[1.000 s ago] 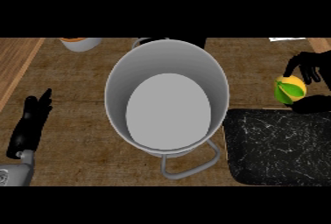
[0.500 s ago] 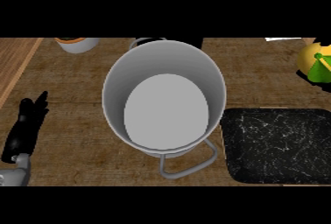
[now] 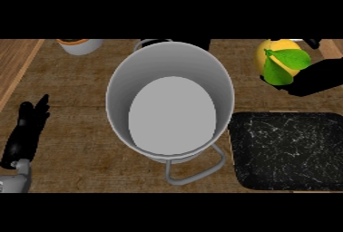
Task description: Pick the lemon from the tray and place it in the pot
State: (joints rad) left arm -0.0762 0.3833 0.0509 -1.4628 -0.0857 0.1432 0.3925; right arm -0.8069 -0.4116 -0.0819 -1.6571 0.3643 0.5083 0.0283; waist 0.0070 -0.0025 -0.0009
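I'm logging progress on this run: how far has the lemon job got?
Done: the lemon is off the black tray, which holds nothing. In hand: the right hand holds the lemon at the view's upper right, right of the pot. Left: carry it over the pot, whose inside shows nothing, and release. The left hand rests open at the left.

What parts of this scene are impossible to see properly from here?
- Right hand: head view, partly hidden behind the lemon, cut by the right edge.
- Cup: cut by the top band.
- Pot's far handle: mostly behind its rim.
- Left hand: seen edge-on.
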